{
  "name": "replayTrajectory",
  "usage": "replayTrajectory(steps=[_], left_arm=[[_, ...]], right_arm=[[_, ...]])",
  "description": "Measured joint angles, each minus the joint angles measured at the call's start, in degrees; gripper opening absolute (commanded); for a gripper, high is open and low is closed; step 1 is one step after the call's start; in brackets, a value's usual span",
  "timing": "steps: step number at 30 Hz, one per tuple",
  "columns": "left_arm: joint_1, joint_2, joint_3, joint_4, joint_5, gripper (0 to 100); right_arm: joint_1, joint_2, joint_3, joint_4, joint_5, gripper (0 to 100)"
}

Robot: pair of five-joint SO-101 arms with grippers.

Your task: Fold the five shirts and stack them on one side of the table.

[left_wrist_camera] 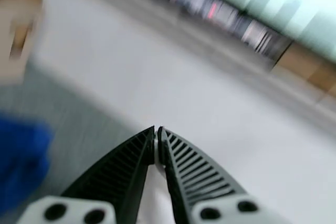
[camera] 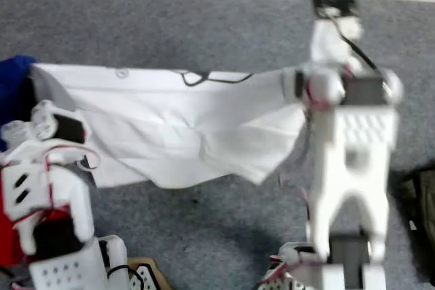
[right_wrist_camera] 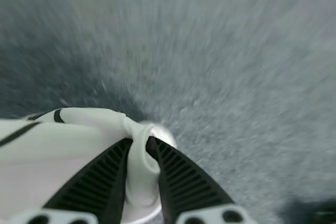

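White shirt (camera: 183,127) stretched between left gripper (left_wrist_camera: 156,140), right gripper (right_wrist_camera: 138,148); both pinch edges.

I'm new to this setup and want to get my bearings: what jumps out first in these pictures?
A white shirt with thin black trim stretches across the middle of the grey carpeted table, held at opposite ends. The right gripper is shut on a bunched corner of it. The left gripper is shut on its other end, beside a blue cloth at the high view's left edge.
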Motion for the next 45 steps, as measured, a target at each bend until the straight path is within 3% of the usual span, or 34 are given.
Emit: replayTrajectory(steps=[9, 13, 16, 20, 23, 27, 37, 45], left_arm=[[0.5, 0.1, 13.8, -0.1, -0.2, 30], [0.6, 0.1, 17.3, -0.1, -0.2, 27], [0.6, 0.1, 18.5, -0.1, -0.2, 18], [0.5, 0.1, 18.6, -0.1, -0.2, 7], [0.5, 2.9, 17.1, -0.1, -0.2, 10], [0.5, 14.3, 8.3, 2.4, -1.1, 14], [0.9, 59.2, -26.5, 7.3, -1.3, 14], [6.6, 87.3, -57.8, 26.6, -6.9, 14]], right_arm=[[0.7, 18.6, 0.1, -10.5, -0.6, 2.6], [1.1, 21.8, 0.1, -14.0, -0.6, 2.6], [1.1, 23.2, 0.1, -16.6, -0.6, 3.9], [0.9, 24.6, 0.1, -18.9, -0.6, 16.5], [0.2, 24.8, 0.1, -19.3, -0.6, 20.1], [-1.1, 24.8, -1.2, -19.5, -0.6, 20.1], [-1.3, 13.5, 1.9, -9.6, -0.6, 20.1], [-1.3, -1.4, 23.4, -13.9, -0.4, 20.1]])
